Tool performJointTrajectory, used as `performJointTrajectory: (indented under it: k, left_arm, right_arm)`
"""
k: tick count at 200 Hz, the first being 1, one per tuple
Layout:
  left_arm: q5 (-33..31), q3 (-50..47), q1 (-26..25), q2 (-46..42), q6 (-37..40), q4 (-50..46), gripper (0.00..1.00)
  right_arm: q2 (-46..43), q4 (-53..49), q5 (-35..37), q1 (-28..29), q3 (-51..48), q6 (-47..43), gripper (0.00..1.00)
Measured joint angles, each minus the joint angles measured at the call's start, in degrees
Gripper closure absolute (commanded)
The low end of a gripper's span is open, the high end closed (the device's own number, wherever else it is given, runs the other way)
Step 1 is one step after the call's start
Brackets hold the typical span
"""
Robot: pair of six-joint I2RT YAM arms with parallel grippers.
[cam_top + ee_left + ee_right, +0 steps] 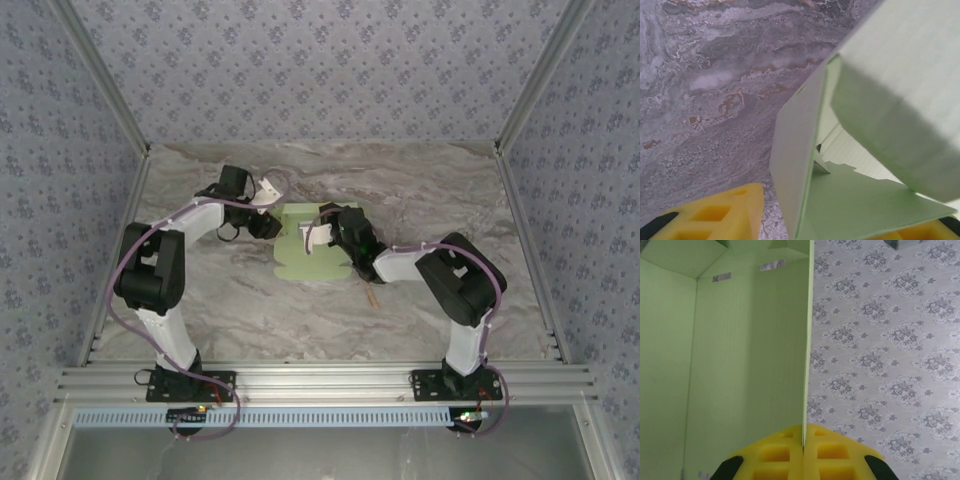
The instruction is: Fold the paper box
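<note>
Right wrist: right jaws pinch paper box (pixel 740 365) wall; left wrist: left jaws half-open astride its flap.

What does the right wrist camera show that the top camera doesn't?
Right wrist camera: up close, the right gripper with its yellow fingertips closed on a panel edge of the paper box, and small grey marks on the card's inner face. Top camera: the left arm, the right arm, a thin wooden stick by the box's near corner, and the marble table. Both: the pale green box and the patterned wall.
</note>
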Motion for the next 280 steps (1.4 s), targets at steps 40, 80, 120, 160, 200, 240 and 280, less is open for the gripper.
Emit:
performJointTrajectory:
  k: [40, 80, 120, 160, 200, 240, 280]
  left_arm:
    - [0.8, 0.2, 0.0, 0.0, 2.5, 0.0, 0.43]
    - [3.8, 0.2, 0.0, -0.5, 7.7, -2.3, 0.32]
    - [6.5, 0.2, 1.2, -3.9, 13.4, -6.6, 0.27]
    - [8.0, 0.2, 4.7, -6.1, 20.1, -10.9, 0.27]
    - [8.4, 0.4, 8.4, -6.5, 26.7, -13.2, 0.31]
    - [7.8, 6.8, 9.2, -0.2, 31.6, -14.7, 0.39]
    - [7.8, 9.5, 7.4, 5.0, 33.8, -15.0, 0.42]
  right_arm:
    - [-1.0, -6.1, -1.4, -0.4, 1.9, 2.9, 1.0]
    - [-1.0, -9.7, -2.2, -0.9, 2.8, 4.3, 1.0]
    - [-1.0, -10.5, -2.9, -1.0, 2.8, 4.3, 1.0]
    - [-1.0, -10.4, -2.9, -1.0, 2.8, 4.0, 1.0]
    - [-1.0, -10.4, -2.9, -1.0, 2.8, 3.7, 1.0]
    - [-1.0, -10.4, -2.9, -0.9, 2.8, 3.7, 1.0]
    - [-1.0, -10.4, -2.8, -0.8, 2.8, 3.7, 1.0]
